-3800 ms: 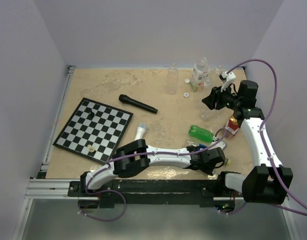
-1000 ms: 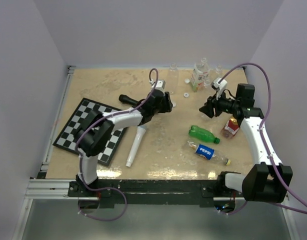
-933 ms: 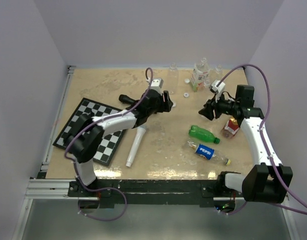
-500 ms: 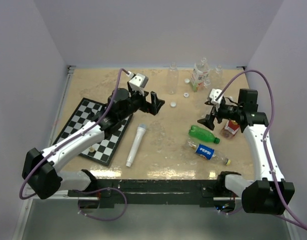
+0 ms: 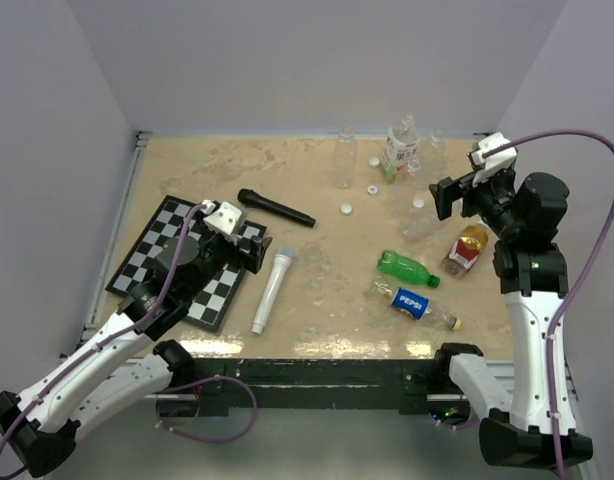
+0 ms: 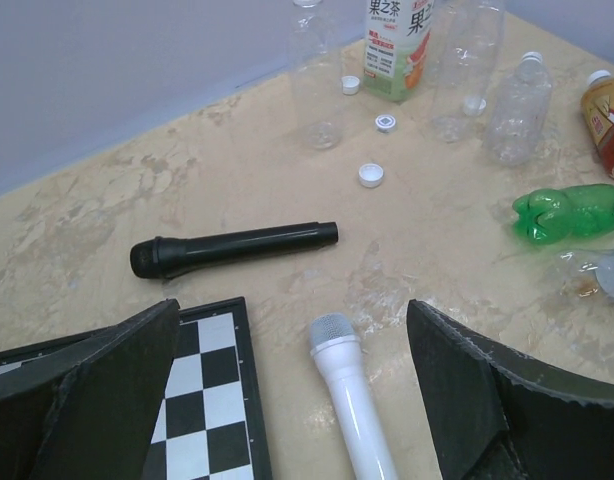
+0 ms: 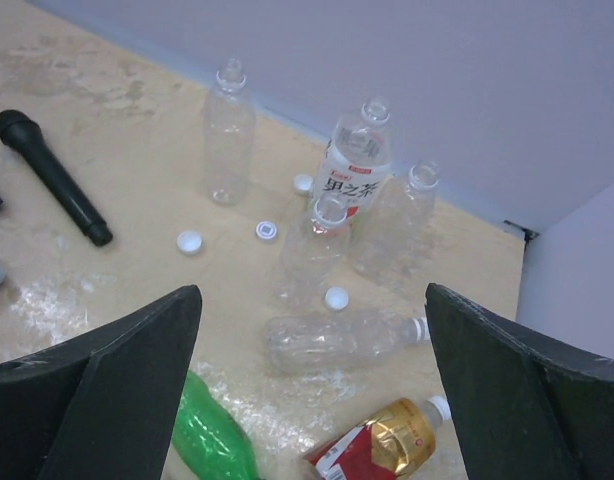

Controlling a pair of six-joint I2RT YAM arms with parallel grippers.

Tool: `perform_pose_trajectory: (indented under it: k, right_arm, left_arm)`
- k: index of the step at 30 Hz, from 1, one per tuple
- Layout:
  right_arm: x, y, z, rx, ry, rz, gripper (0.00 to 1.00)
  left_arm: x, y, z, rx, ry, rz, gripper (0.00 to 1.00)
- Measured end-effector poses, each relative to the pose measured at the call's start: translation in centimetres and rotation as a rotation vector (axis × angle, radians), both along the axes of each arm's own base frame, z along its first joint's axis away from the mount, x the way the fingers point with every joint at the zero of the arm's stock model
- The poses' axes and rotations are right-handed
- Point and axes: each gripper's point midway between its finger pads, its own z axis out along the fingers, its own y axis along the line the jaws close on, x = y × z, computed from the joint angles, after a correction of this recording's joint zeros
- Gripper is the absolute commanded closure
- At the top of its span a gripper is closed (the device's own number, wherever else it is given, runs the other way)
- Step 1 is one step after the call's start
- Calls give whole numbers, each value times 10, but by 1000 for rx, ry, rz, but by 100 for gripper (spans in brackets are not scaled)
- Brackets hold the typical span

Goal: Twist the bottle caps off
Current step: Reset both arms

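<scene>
Several loose white bottle caps point(image 5: 345, 209) lie on the tan table among the bottles at the back; the wrist views show them too point(image 6: 371, 175) point(image 7: 190, 241). A clear bottle point(image 7: 337, 340) lies on its side with a white cap on it, and a loose cap point(image 7: 336, 298) lies beside it. The red-and-gold bottle point(image 7: 387, 450) also carries its cap. My left gripper point(image 5: 253, 250) hangs open and empty over the chessboard's right edge point(image 6: 292, 400). My right gripper point(image 5: 447, 197) is raised, open and empty, above the lying clear bottle point(image 7: 312, 400).
A black microphone point(image 5: 275, 208) and a white microphone point(image 5: 271, 291) lie mid-table beside the chessboard point(image 5: 177, 262). A green bottle point(image 5: 402, 266) and a Pepsi bottle point(image 5: 417, 304) lie at the near right. Upright bottles, one with a tea label point(image 5: 400, 148), stand by the back wall.
Both grippers have opened. The left arm pulled back from the table's middle to over the chessboard. The right arm lifted and swung right, uncovering a cap beside the lying clear bottle.
</scene>
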Motion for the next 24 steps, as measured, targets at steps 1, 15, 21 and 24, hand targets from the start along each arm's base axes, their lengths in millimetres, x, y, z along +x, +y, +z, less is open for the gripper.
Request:
perform_pose_trajectory:
  k: [1, 15, 21, 24]
  right_arm:
    - [-1, -2, 8, 1, -18, -17, 2]
    - [-18, -21, 22, 98, -37, -112, 2]
    - [-18, -27, 18, 152, -19, -147, 2]
    - [-19, -30, 12, 170, -9, -168, 2]
  left_arm:
    - [-1, 3, -1, 6, -5, 6, 0]
    - [-7, 4, 0, 8, -14, -17, 0]
    - [-8, 4, 0, 8, -16, -18, 0]
    - [-8, 3, 0, 8, -15, -25, 0]
